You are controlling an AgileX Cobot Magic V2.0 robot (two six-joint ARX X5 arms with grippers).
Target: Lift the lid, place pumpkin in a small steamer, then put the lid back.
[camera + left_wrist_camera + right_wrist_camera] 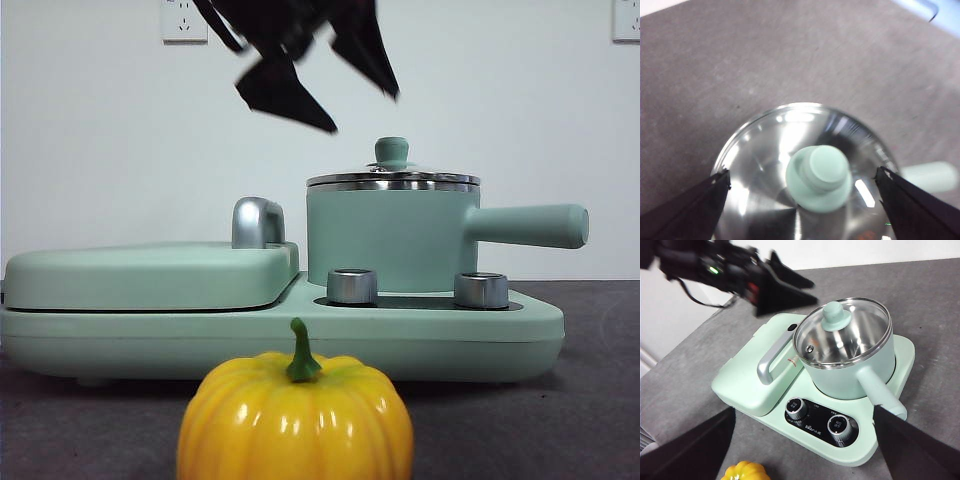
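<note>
Lid (805, 165) knob sits centred below our left gripper (802, 187), jaws spread wide; right gripper (800, 440) waits, also spread.

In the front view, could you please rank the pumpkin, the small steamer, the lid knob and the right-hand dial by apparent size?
1. small steamer, handle included
2. pumpkin: nearly as large, but nearest the camera and cut off, so unsure
3. right-hand dial
4. lid knob, close to the dial

Griddle cover (150, 275); two steel dials (352, 286)
</note>
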